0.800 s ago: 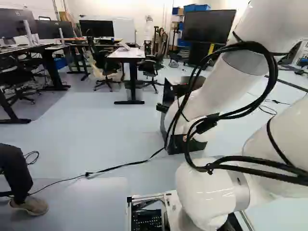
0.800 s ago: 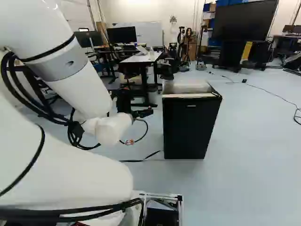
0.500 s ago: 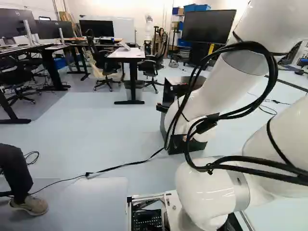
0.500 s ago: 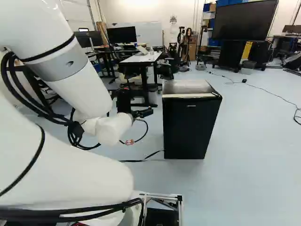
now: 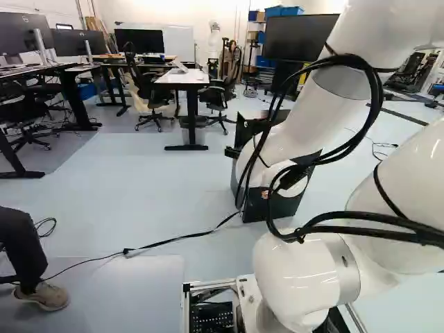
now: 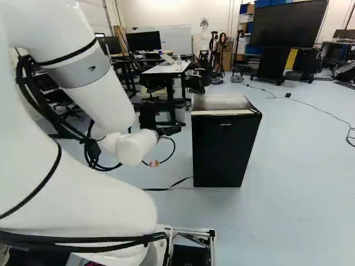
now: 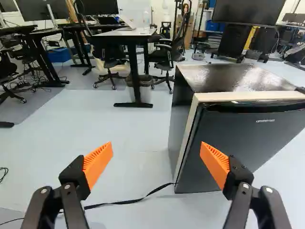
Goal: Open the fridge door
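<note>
In the right base view my gripper [image 6: 171, 130] is to the left of the small black fridge [image 6: 224, 152], level with its upper part and with a gap in between. The wrist view shows the gripper [image 7: 156, 163] open, its two orange pads wide apart with nothing between them. Ahead of one finger stands the fridge [image 7: 248, 143], its dark front door closed against the pale-edged body. A dark recess runs along the door's top edge [image 7: 252, 107]. My arm hides much of the fridge in the left base view.
A black cable [image 5: 173, 239] crosses the floor to the fridge's foot. Beyond stand a white-topped table [image 5: 184, 78], chairs [image 5: 154, 94] and a large screen [image 6: 288, 24]. Another robot [image 5: 214, 41] is at the back. A person's leg and shoe [image 5: 43, 295] are at the left.
My arm's upper links have shifted leftward in the left base view and rightward in the right one. The gripper has moved only slightly. Base and fridge have stayed put.
</note>
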